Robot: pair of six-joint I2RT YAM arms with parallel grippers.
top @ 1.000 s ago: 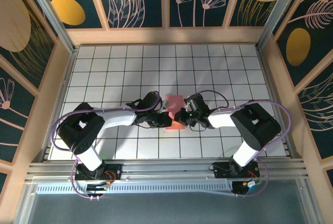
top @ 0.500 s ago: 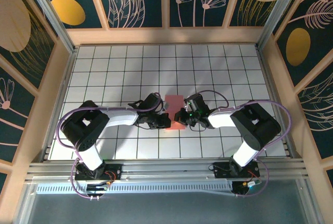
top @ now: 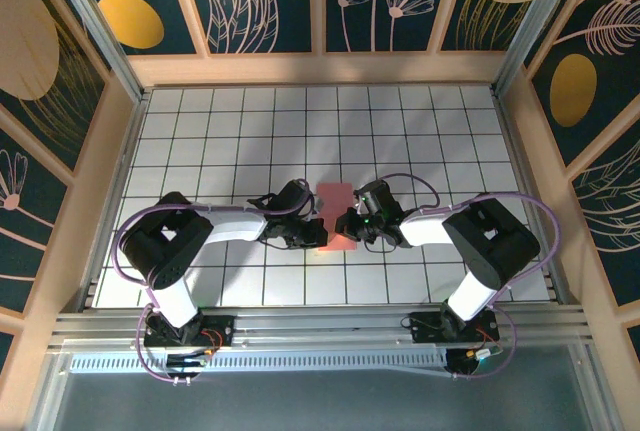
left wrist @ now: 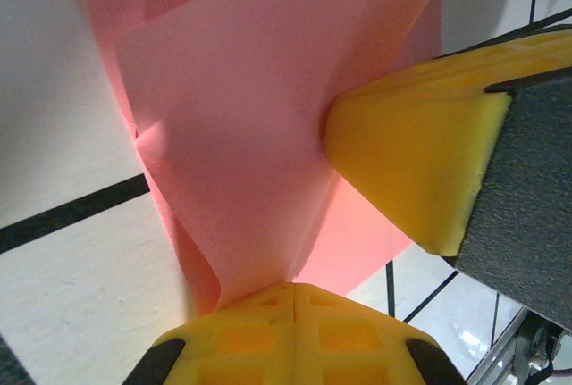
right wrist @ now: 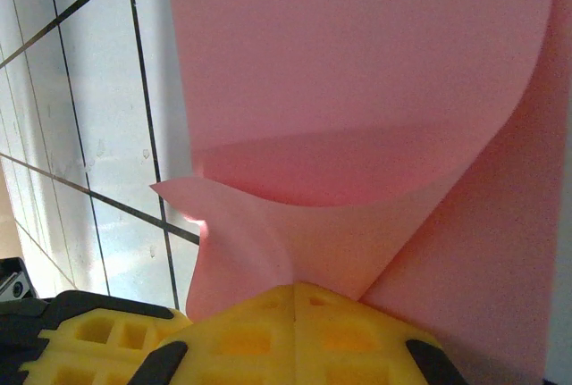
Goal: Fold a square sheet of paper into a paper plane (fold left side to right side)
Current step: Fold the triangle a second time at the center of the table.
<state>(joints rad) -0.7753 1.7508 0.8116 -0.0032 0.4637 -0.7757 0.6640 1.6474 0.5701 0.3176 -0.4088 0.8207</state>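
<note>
The square sheet of paper (top: 332,197) is salmon pink and partly folded, lying in the middle of the tiled table between my two grippers. My left gripper (top: 318,234) is shut on the sheet's near left part; in the left wrist view its yellow jaws (left wrist: 295,288) pinch a curled layer of the paper (left wrist: 241,135). My right gripper (top: 346,223) is shut on the sheet from the right; in the right wrist view its jaws (right wrist: 293,288) pinch a lifted, bowed flap of the paper (right wrist: 357,90). The two grippers sit close together.
The white tiled table (top: 240,131) is ringed by wooden walls (top: 320,69). The right gripper's yellow fingers (left wrist: 411,162) crowd the left wrist view, and the left gripper's fingers (right wrist: 89,340) sit at the lower left of the right wrist view.
The left arm's elbow has swung slightly to the right. Both grippers and the paper have barely moved, and both stay shut on the sheet.
</note>
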